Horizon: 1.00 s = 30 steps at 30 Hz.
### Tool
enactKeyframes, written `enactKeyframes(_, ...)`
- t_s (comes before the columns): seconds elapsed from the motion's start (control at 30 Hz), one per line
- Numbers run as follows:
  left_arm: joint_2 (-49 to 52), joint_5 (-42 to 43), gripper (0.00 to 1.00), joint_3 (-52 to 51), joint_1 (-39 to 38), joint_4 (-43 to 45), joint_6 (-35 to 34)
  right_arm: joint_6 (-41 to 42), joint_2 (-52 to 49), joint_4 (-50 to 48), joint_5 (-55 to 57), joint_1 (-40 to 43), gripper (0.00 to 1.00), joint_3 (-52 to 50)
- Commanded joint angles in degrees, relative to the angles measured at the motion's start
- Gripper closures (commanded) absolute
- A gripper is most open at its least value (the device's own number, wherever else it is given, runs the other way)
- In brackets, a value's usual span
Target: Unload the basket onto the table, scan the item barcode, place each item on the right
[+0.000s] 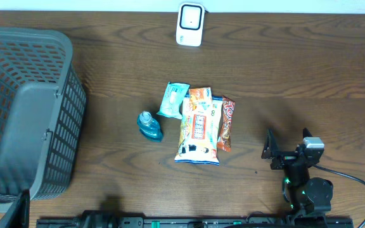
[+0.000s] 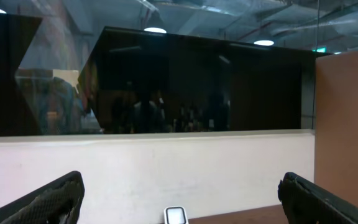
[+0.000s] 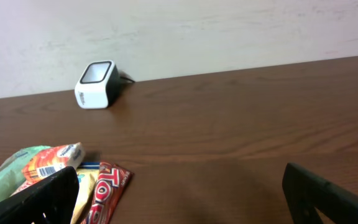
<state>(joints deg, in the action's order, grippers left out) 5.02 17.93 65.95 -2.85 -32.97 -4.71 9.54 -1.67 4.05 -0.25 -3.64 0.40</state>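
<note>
Mock shop checkout on a wooden table [image 1: 296,63]: barcode scanner [image 1: 190,24]; plastic basket [image 1: 65,142]; snack packets [image 1: 199,130]

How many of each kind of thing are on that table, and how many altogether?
Basket: 1
Scanner: 1
Bottle: 1
Snack packets: 4, though the middle two overlap, so this count is less certain
Total: 7

The black right arm [image 1: 309,190] trails a cable [image 1: 353,178], seemingly green-lit.
</note>
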Motion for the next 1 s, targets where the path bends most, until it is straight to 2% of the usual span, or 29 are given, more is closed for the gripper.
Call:
enactKeyframes(0.0,0.0,0.6,0.0,-0.5,0.3,3.2,0.1,-0.9,0.2,0.2,0.2,-0.2,0.01,-0.1)
enactKeyframes(0.1,0.0,-1.7,0.0,-0.5,0.3,7.3,1.8,-0.9,0.2,0.2,0.7,-0.2,0.01,-0.1)
enactKeyframes(0.17,0.0,-6.2,0.0,-0.5,0.3,11.0,2.5,-0.4,0.2,-0.1,0.7,-0.2,0.01,-0.1)
enactKeyframes(0.27,0.0,-8.6,0.0,-0.5,0.3,11.8,2.5,-0.3,0.2,0.2,-0.1,-0.2,0.01,-0.1)
enactKeyframes(0.37,-0.5,-8.5,0.0,-1.0,0.3,11.3,2.5,7.6,0.2,0.1,-3.0,-0.2,0.01,-0.1)
enactKeyframes(0.4,-0.9,-8.5,0.0,-1.6,0.3,11.4,2.5,13.6,0.2,0.0,-3.4,-0.2,0.01,-0.1)
enactKeyframes(0.5,-2.8,-8.6,0.0,-3.9,0.3,11.5,2.5,20.8,0.2,-0.2,-6.1,-0.2,0.01,-0.1)
enactKeyframes(0.7,-4.8,-9.0,0.0,-8.6,0.4,13.2,2.5,21.6,0.2,-0.9,-15.4,-0.2,0.01,-0.1)
enactKeyframes(0.9,-4.8,-17.1,0.0,-11.9,2.7,15.1,2.4,21.7,0.2,-1.5,-30.0,-0.2,0.01,-0.1)
enactKeyframes(0.97,-4.8,-17.5,0.0,-12.9,4.3,15.3,2.5,21.7,0.2,-1.5,-33.6,-0.2,0.01,-0.1)
